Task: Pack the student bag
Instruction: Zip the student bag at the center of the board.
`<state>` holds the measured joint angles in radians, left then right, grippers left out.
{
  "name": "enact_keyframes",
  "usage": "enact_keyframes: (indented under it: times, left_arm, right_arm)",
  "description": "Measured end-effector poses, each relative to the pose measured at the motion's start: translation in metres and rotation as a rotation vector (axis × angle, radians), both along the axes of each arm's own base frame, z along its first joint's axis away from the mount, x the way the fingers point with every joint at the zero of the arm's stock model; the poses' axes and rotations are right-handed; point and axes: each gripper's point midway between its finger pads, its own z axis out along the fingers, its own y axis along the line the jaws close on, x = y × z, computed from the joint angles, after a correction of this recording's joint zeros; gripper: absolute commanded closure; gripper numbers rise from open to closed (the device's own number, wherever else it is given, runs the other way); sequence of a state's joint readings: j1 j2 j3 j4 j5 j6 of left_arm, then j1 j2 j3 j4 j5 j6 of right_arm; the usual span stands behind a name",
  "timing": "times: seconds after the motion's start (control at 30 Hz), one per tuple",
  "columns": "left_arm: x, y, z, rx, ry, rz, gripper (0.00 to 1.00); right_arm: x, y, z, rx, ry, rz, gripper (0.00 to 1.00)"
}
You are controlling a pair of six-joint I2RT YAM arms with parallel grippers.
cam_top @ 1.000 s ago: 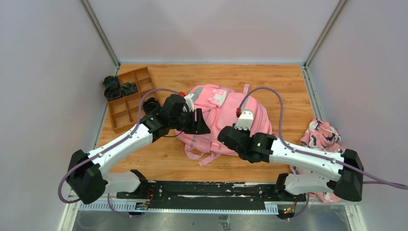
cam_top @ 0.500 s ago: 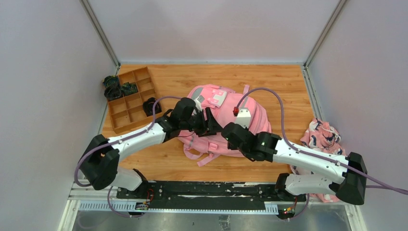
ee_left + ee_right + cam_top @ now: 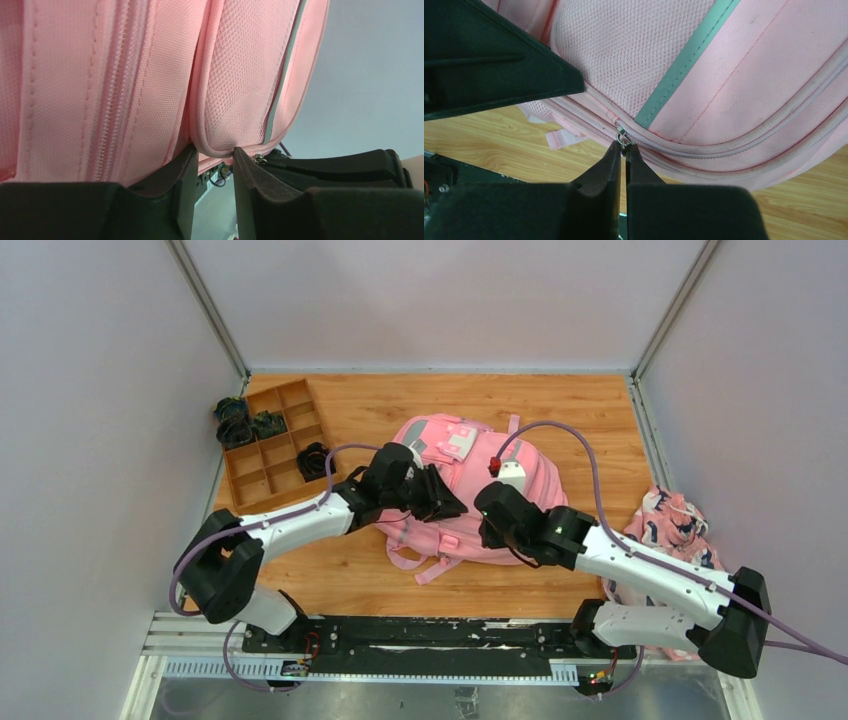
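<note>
The student bag, a pink backpack with grey trim, lies on the wooden table between both arms. My left gripper sits at its near left side. In the left wrist view the left gripper has its fingertips pressed on either side of a piped mesh edge of the bag. My right gripper is at the bag's near edge. In the right wrist view the right gripper is shut on the small metal zipper pull where a grey trim strip meets the zip.
A brown compartment tray with dark items stands at the back left, and a black item lies in it. A pink-and-navy floral cloth lies at the right edge. Walls enclose three sides. A black rail runs along the near edge.
The left gripper has moved right along the bag's near side and its jaws have narrowed onto the piped edge. The right gripper has hardly shifted, still shut on the zipper pull.
</note>
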<state>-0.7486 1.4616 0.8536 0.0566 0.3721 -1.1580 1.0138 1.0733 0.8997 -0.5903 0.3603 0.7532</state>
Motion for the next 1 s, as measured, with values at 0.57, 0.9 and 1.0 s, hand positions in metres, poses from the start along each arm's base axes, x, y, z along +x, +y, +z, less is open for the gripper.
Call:
enact_keyframes:
  times: [0.57, 0.9, 1.0]
  left_arm:
    - [0.005, -0.001, 0.004, -0.017, -0.023, 0.000, 1.00]
    - [0.017, 0.019, 0.001, 0.009, -0.075, -0.015, 1.00]
    - [0.020, 0.027, -0.001, 0.043, -0.090, -0.031, 1.00]
  right_arm:
    - [-0.009, -0.023, 0.002, -0.104, 0.064, 0.114, 1.00]
    - [-0.011, -0.039, 0.001, -0.145, 0.086, 0.158, 1.00]
    - [-0.010, -0.044, -0.001, -0.155, 0.096, 0.161, 1.00]
